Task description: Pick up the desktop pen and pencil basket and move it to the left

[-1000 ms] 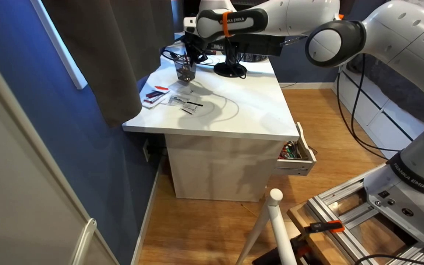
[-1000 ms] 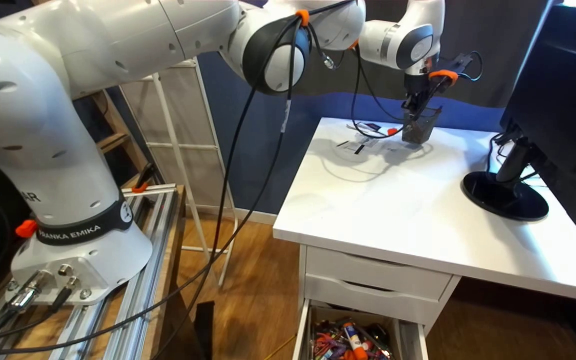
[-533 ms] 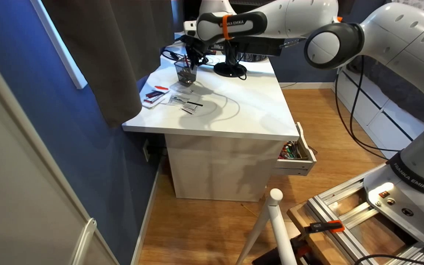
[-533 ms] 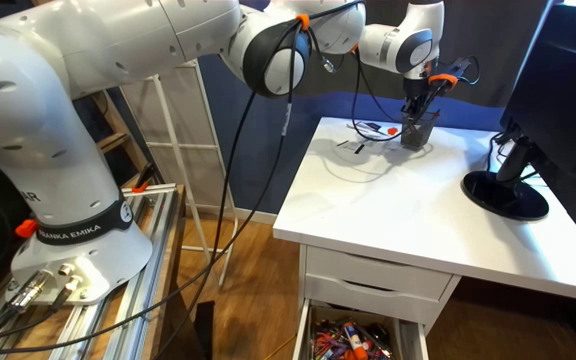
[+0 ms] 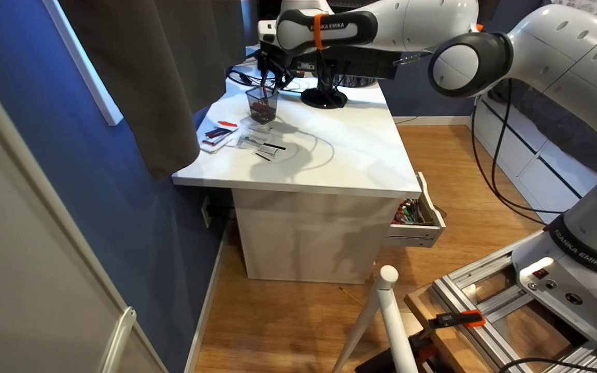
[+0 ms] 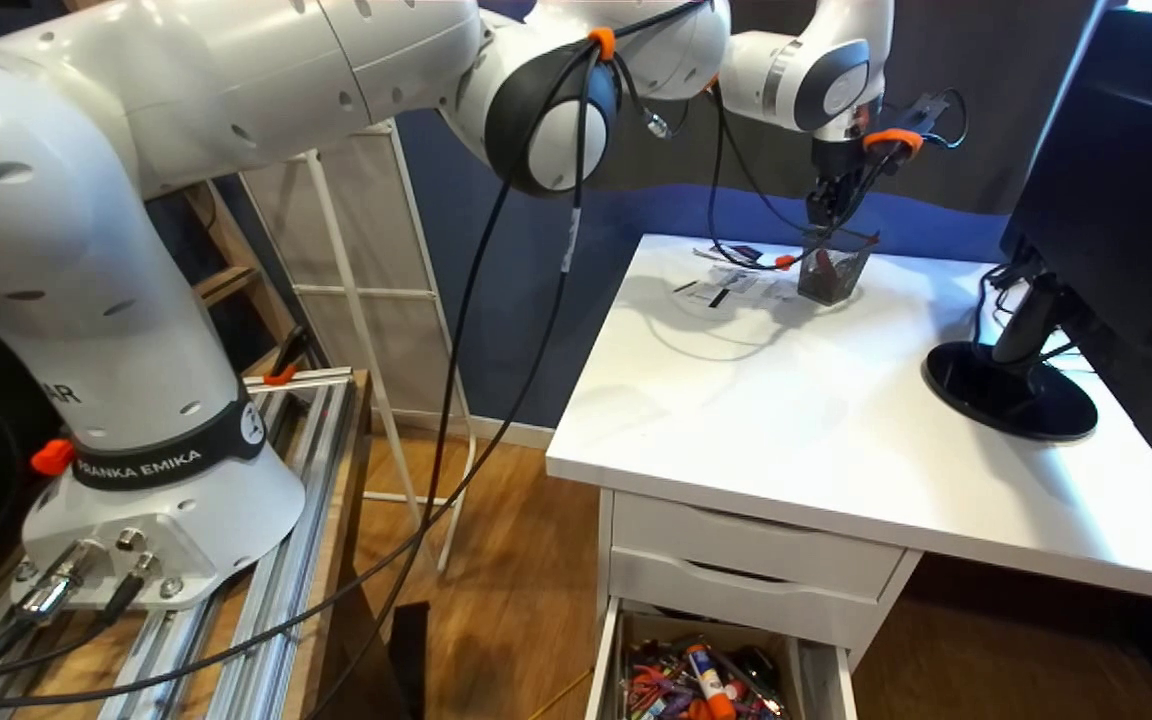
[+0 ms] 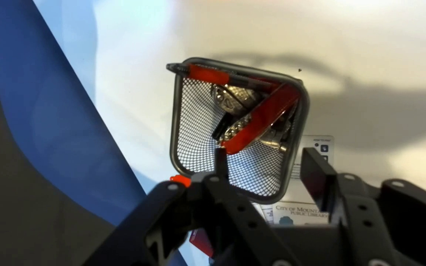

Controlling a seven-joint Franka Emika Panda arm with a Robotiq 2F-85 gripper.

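Note:
The pen and pencil basket, a dark square-rimmed mesh cup, stands upright on the white desk in both exterior views. Inside it lie a red-and-black pen, poking past the rim, a red tool and some metal pieces. My gripper hangs just over the basket with its jaws apart. In the wrist view one fingertip appears over the basket's inside and the opposite one beyond its side rim. Nothing is pinched between them.
Papers and cards lie beside the basket, with a red item near them. The monitor's round black foot stands on the same desk. A curtain hangs along the desk's wall side. An open drawer sticks out below.
The basket, held tilted above the desk a second ago, has come down and now stands on it. My jaws have parted and let it go, and the gripper has risen slightly.

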